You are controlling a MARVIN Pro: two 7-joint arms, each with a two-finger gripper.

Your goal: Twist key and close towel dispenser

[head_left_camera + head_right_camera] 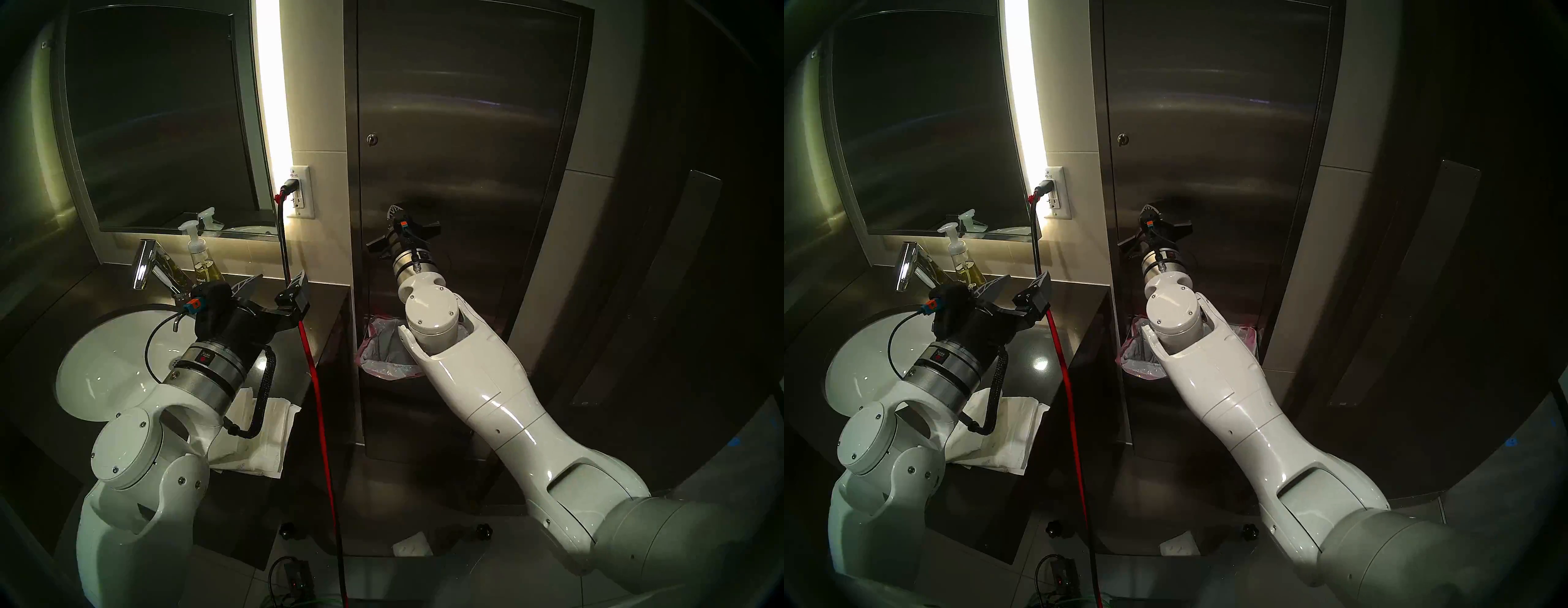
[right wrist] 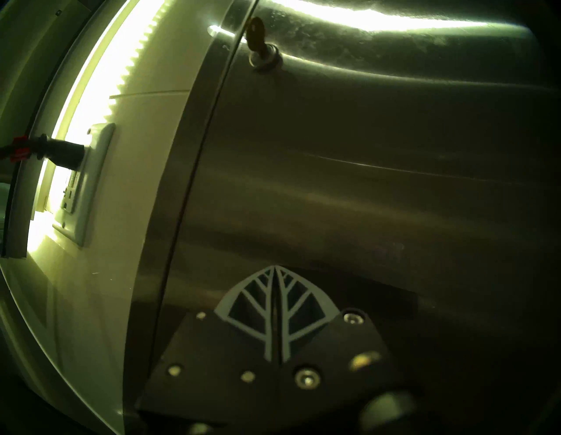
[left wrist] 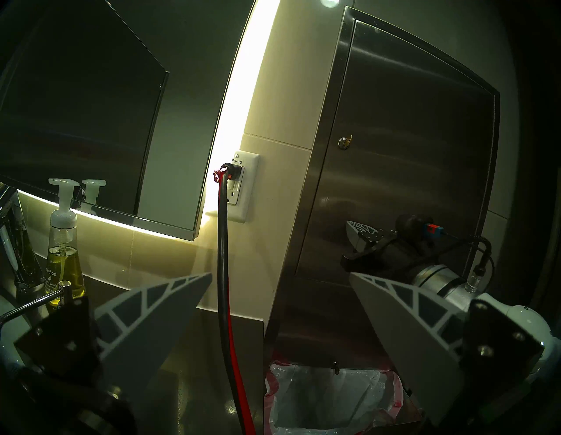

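The towel dispenser (image 1: 466, 127) is a tall brushed steel wall cabinet. Its door lies flush with the frame, so the towels inside are hidden. A small key (image 1: 372, 139) sits in the round lock near the door's left edge; it also shows in the right wrist view (image 2: 257, 36) and the left wrist view (image 3: 344, 142). My right gripper (image 1: 393, 211) is shut and empty, fingertips together against the lower door, well below the key (image 2: 274, 270). My left gripper (image 1: 275, 282) is open and empty above the counter, left of the dispenser (image 3: 280, 275).
A red and black cable (image 1: 314, 382) hangs from the wall outlet (image 1: 301, 191) between my arms. A sink (image 1: 106, 352), faucet (image 1: 144, 263) and soap bottle (image 1: 203, 263) are on the left. Folded paper towels (image 1: 271, 433) lie on the counter. A lined waste bin (image 1: 382, 352) sits under the dispenser.
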